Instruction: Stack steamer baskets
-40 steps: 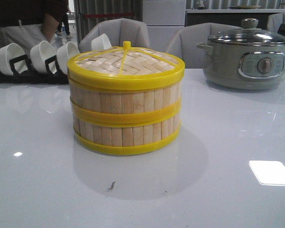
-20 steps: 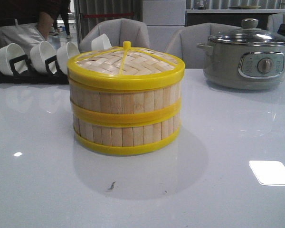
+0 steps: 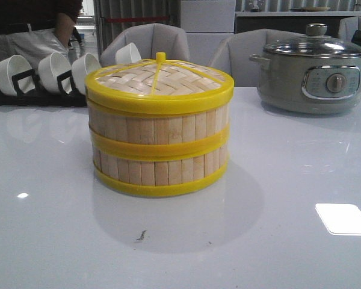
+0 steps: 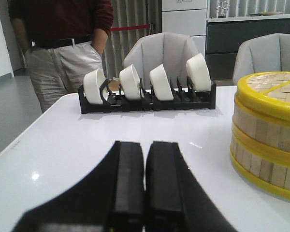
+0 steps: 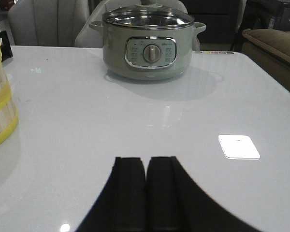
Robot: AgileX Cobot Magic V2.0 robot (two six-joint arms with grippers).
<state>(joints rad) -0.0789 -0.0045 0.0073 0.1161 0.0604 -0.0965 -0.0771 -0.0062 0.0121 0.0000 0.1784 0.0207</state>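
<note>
Baskets [image 3: 159,144] sit stacked, apart from both empty, pressed-together claws [image 4: 145,193] [image 5: 146,193].

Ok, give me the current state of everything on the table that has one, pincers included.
Yellow-rimmed wooden-slat steamer baskets: two tiers stacked.
Woven-bamboo lid: on top, closed.
Grey-green electric pot: glass lid on.
White bowls: standing on edge in black rack.
Left pincer: shut, empty.
Right pincer: shut, empty.

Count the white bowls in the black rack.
4: all tilted in the rack behind the steamer baskets, at. None looks hidden.
</note>
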